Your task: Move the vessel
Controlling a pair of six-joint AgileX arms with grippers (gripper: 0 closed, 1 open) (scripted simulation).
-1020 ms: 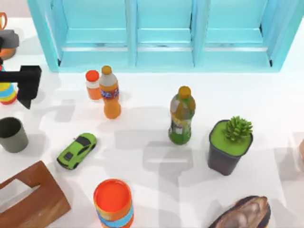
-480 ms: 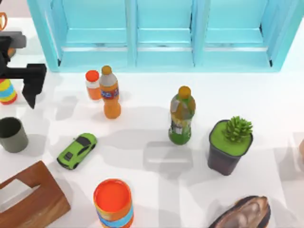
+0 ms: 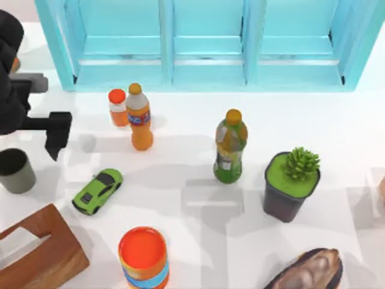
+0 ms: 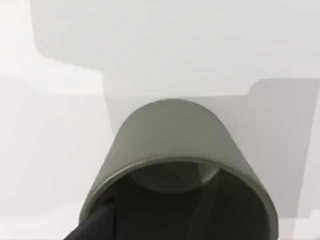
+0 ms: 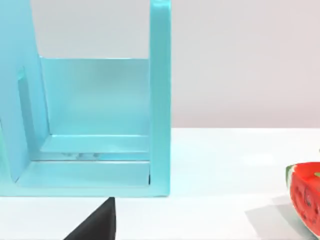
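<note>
The vessel [image 3: 14,171] is a small plain grey cup with a dark inside, standing upright near the table's left edge. My left gripper [image 3: 27,139] hangs open just behind and above it, one black finger [image 3: 57,137] pointing down to the cup's right. In the left wrist view the vessel [image 4: 172,145] is very close, and a dark fingertip [image 4: 97,225] overlaps its rim. Nothing is held. A dark edge of my right gripper [image 5: 95,222] shows in the right wrist view, parked off the table's right side.
A green toy car [image 3: 97,191] lies right of the cup, and a wooden box [image 3: 39,253] sits in front. An orange canister [image 3: 143,257], two orange bottles [image 3: 139,118], a green bottle [image 3: 230,146], a potted plant [image 3: 290,185] and a blue cabinet [image 3: 207,42] stand around.
My left arm has moved right and toward the table's front, closing in on the cup and covering the striped toy at the left edge. The objects have not moved.
</note>
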